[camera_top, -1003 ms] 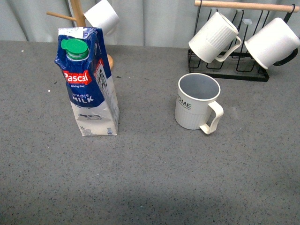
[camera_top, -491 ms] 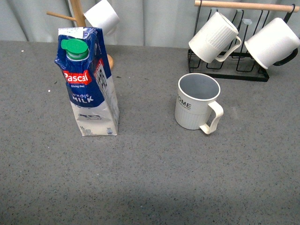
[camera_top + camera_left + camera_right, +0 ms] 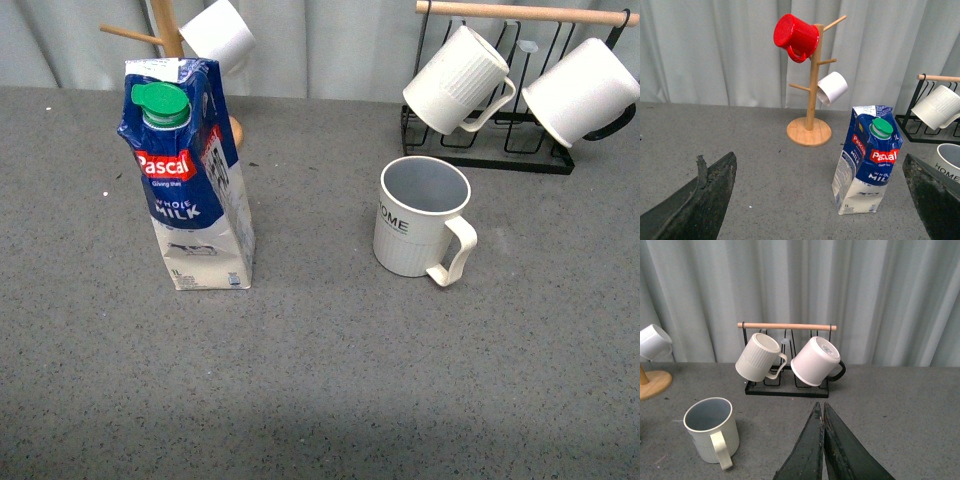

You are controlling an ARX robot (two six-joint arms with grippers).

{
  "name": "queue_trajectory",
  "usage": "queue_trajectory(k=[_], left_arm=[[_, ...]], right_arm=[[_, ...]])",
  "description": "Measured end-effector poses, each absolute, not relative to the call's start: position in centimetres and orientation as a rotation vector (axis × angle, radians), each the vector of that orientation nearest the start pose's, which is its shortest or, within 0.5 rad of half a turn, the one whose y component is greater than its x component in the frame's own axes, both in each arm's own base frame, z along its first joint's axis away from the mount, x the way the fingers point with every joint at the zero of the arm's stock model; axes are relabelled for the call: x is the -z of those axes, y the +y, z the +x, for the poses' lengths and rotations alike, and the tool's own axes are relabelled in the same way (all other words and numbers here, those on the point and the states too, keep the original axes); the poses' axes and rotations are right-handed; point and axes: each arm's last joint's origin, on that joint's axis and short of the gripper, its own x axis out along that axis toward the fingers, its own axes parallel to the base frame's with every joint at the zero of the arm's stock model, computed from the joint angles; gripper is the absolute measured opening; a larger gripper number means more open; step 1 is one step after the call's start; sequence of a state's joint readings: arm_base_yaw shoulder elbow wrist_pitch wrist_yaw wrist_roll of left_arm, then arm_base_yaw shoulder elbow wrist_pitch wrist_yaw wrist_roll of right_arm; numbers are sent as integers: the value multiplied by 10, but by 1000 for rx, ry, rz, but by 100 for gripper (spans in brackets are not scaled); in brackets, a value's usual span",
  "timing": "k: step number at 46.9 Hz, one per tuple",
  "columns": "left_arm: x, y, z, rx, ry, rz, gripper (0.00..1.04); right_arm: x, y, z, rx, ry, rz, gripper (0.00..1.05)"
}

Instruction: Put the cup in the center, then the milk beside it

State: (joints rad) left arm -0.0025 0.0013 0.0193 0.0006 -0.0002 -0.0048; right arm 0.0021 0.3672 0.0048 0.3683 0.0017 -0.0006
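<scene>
HOME mug [image 3: 420, 215] stands upright on the grey table [image 3: 320, 390], right of centre, with its handle turned to the near right. Pascal whole milk carton [image 3: 190, 180] stands upright at the left, well apart from the mug, green cap on top. At the far right, a black wire rack [image 3: 487, 160] carries a ribbed white mug [image 3: 458, 80] and a smooth white mug [image 3: 580, 92].

Left gripper [image 3: 815, 170]: jaws spread wide, gripping nothing. Right gripper [image 3: 821, 412]: jaws pressed together, empty.
</scene>
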Motion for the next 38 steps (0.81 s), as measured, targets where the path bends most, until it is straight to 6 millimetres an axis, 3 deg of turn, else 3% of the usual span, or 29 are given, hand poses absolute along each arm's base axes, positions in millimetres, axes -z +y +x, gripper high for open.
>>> queue_trajectory(k=[38], left_arm=[[-170,0,97,2,-18,-5,98]], right_arm=[[-165,0,98,-3,-2,-1,1]])
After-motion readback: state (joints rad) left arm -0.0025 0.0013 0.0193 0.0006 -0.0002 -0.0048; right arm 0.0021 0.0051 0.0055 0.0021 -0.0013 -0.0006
